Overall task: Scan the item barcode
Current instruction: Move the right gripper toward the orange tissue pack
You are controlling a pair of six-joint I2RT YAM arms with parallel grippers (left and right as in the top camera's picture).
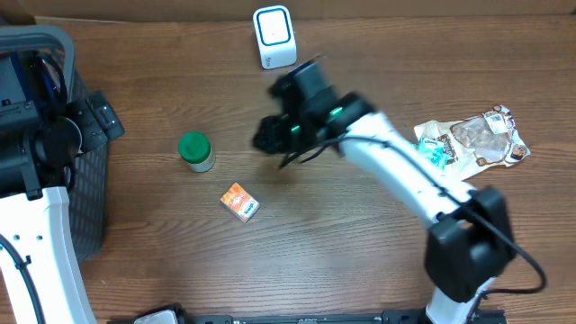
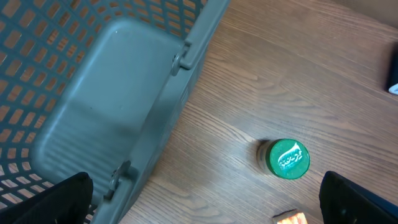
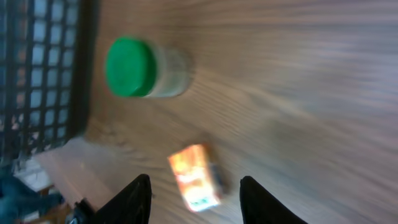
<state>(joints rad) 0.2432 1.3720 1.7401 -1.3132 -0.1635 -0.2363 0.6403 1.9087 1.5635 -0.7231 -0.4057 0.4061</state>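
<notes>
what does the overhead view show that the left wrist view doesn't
Only overhead: the crinkly printed snack packet on the right. Only left wrist: the solid grey handle panel of the grey plastic mesh basket and the white print on the lid of the small green-lidded jar. Both: that jar, the orange cardboard box near it, the white, blue-outlined barcode scanner at the table's far edge, the basket and the brown wooden table.

Overhead top-down; both wrist views close, angled down, on one green-lidded jar (image 2: 286, 159).
</notes>
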